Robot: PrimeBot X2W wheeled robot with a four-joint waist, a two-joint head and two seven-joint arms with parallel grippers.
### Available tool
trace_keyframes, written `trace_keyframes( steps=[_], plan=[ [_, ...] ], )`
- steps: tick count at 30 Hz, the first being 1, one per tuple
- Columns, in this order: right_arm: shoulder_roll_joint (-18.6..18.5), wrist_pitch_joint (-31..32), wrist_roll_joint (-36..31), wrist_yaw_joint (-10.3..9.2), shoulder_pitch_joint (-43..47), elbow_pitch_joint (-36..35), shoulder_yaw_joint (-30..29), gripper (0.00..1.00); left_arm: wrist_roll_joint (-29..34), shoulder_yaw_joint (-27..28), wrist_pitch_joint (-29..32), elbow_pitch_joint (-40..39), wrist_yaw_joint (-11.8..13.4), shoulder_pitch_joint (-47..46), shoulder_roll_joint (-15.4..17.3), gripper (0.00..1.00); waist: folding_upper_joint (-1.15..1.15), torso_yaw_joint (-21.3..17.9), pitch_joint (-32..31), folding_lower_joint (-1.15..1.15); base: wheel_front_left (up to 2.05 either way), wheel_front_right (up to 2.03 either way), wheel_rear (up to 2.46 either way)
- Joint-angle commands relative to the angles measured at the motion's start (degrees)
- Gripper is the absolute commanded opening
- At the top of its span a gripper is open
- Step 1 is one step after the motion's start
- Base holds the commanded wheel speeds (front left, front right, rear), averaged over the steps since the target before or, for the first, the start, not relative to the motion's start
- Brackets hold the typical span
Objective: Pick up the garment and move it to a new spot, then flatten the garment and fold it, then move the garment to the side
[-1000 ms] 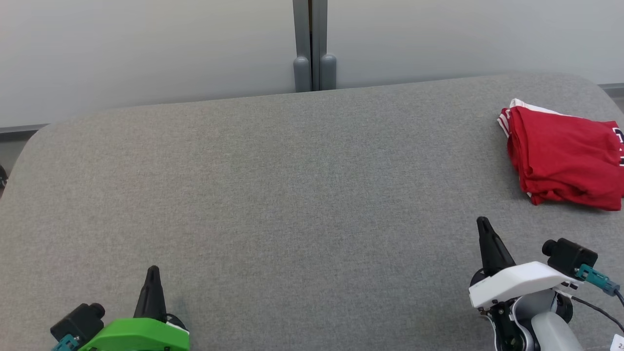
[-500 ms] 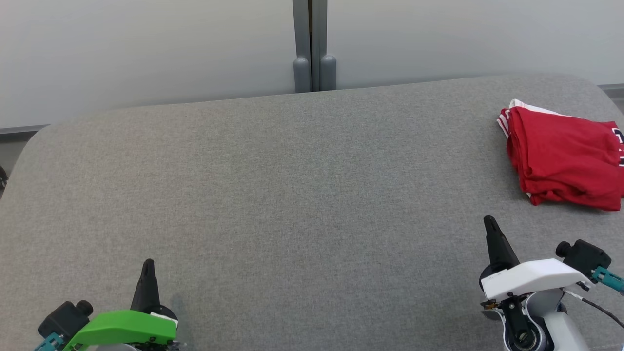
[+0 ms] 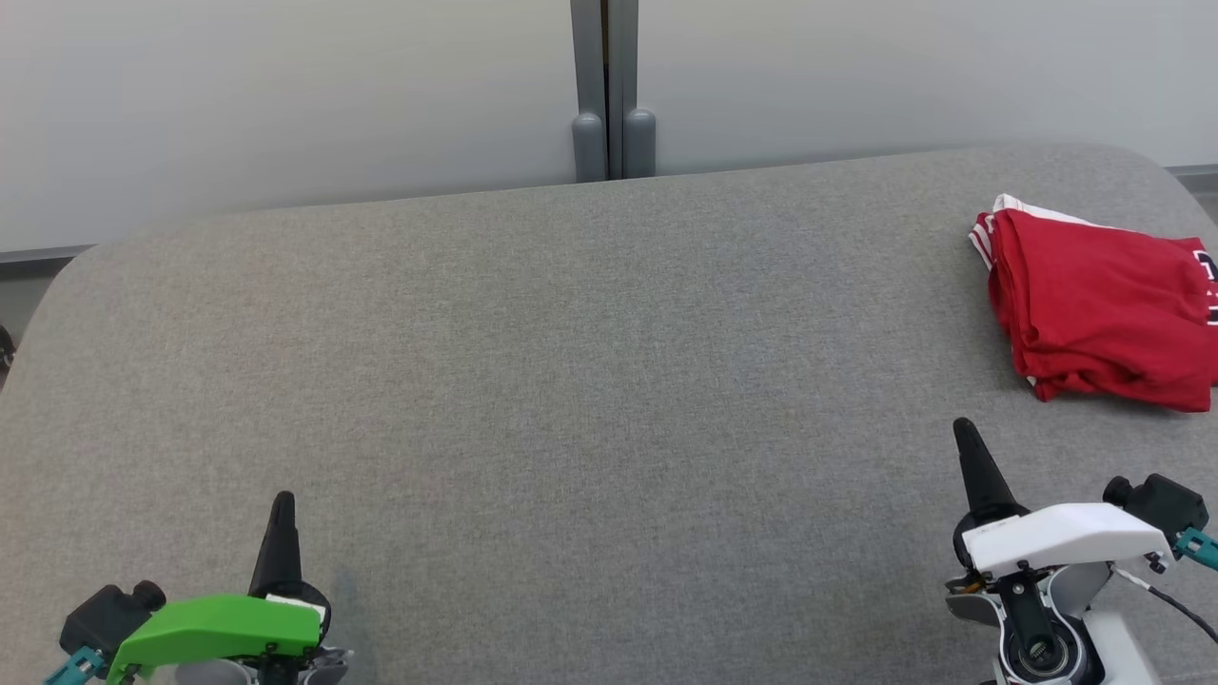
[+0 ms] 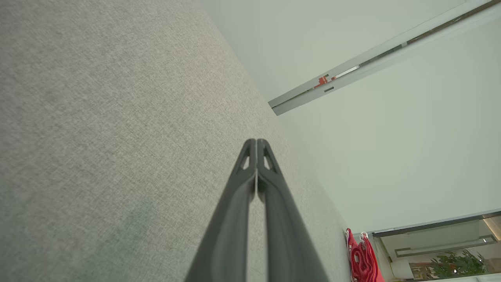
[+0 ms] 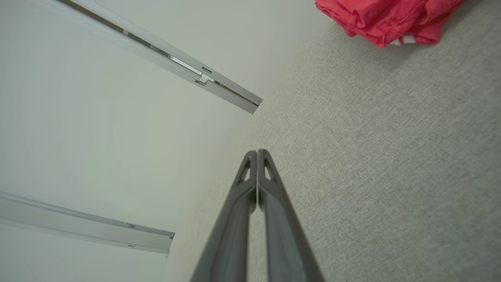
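Head view: folded red garment [image 3: 1104, 304] lies by the right edge of the grey bench [image 3: 571, 381], left tool [image 3: 283, 501] and right tool [image 3: 965, 428] both pinched together, empty.

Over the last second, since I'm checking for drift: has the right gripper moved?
Yes: the right gripper slid slightly rightward, measured against the red garment, which stayed put.

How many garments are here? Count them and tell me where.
1. The folded red garment lies at the far right of the grey surface; the frame cuts it off, so others may be hidden.
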Motion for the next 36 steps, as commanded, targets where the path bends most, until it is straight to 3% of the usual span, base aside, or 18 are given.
trace_keyframes(
  steps=[1, 36],
  plan=[
    [-0.2, 0.4, 1.9, -0.02, -0.5, -0.9, -0.3, 0.00, -1.7, 0.5, 0.5, -0.8, -0.4, -1.5, 0.3, 0.00, 0.00, 0.0, 0.0, 0.00, 0.00, 0.00, 0.00],
    [-0.3, 5.2, 21.2, -0.03, -0.2, -2.3, -2.8, 0.00, -18.5, 3.0, 5.4, -1.5, -1.8, -3.4, 0.4, 0.00, 0.00, -0.1, -0.3, 0.00, 0.00, 0.00, 0.00]
  ],
)
